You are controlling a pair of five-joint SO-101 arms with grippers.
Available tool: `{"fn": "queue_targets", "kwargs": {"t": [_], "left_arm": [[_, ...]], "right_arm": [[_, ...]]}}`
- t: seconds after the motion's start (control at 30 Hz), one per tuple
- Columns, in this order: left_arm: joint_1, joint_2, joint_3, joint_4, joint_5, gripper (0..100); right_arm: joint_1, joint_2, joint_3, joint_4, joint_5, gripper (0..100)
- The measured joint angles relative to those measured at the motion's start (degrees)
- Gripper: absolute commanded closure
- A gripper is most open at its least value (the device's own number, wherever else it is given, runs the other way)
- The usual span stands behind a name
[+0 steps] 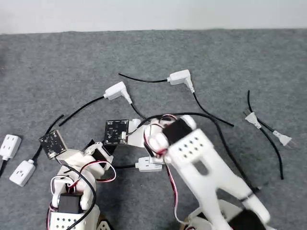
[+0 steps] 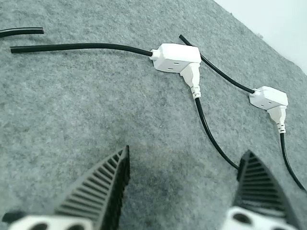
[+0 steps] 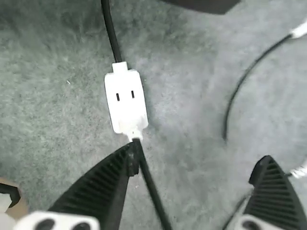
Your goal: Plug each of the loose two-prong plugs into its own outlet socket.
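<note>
Grey felt mat (image 1: 249,57), pale wall (image 1: 144,14)

Seen from above on the table (image 1: 225,57), one joined plug and socket (image 1: 116,90) lies at eleven o'clock from the middle, and a second joined pair (image 1: 179,77) at one. A third socket (image 1: 148,165) sits at six. The far-edge socket (image 1: 9,146) and its neighbour socket (image 1: 23,172) lie side by side at eight. The inner loose plug (image 1: 253,119) and outer loose plug (image 1: 285,140) lie at three.

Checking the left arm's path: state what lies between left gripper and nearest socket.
Left wrist view: bare mat between gripper and socket; a black cord runs alongside.
</note>
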Motion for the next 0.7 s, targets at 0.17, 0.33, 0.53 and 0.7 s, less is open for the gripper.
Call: {"fn": "queue_targets", "kwargs": {"t": [0.17,0.33,0.53,0.7], "left_arm": [[-1.41,0.0,0.0,0.0,-4.57,66],[-6.51,0.0,0.0,0.0,-14.33,66],[-7.74,0.0,0.0,0.0,-23.47,66],[-7.74,-0.09,-3.25,7.65,-34.55,70]], "right_arm": [[1.76,-10.73,-3.69,8.62,0.0,64.1],[13.36,-21.19,-4.92,13.1,-0.18,64.1],[29.45,-29.45,9.49,8.0,-5.63,64.1],[37.19,-32.26,32.79,-9.49,-20.92,64.1]]}}
